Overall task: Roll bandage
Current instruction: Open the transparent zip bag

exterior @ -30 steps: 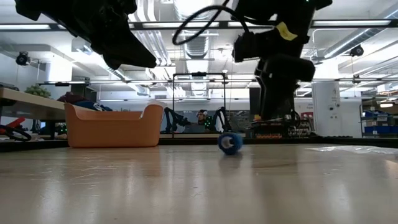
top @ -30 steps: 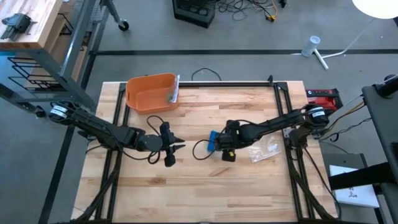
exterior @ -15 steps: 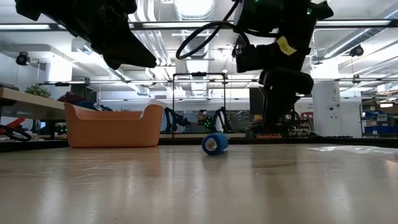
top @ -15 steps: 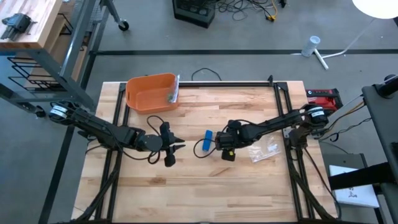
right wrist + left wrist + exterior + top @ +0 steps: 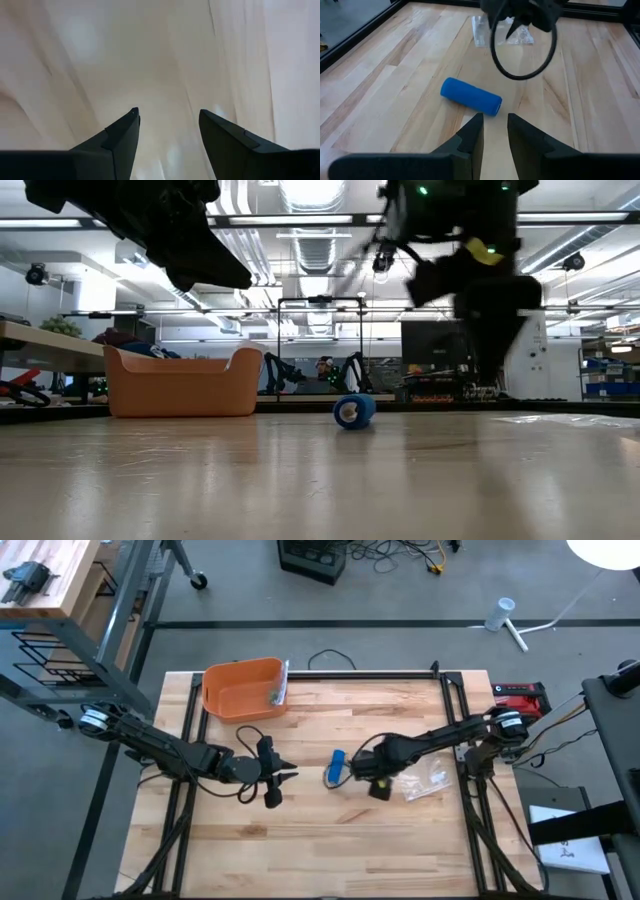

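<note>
From above, the blue bandage roll (image 5: 336, 767) lies free on the wooden table (image 5: 320, 840), near its middle, between the two arms. Its long axis runs roughly from the far edge toward the near edge, slightly slanted. The right gripper (image 5: 362, 771) sits just beside the roll on the right-edge side, not touching it; the left gripper (image 5: 284, 774) is farther off on the other side, so the right arm is the nearer one. An orange bin (image 5: 243, 689) stands at the far left corner, and a clear plastic wrapper (image 5: 424, 782) lies toward the right edge.

At table height, the roll rests flat on the wood (image 5: 353, 411), its round end facing the camera, nothing gripping it.

The left wrist camera looks straight at the roll (image 5: 471, 96) lying crosswise ahead of its fingers, which stand slightly parted and empty.

The right wrist camera shows only bare wood between parted fingers: released, holding nothing.
</note>
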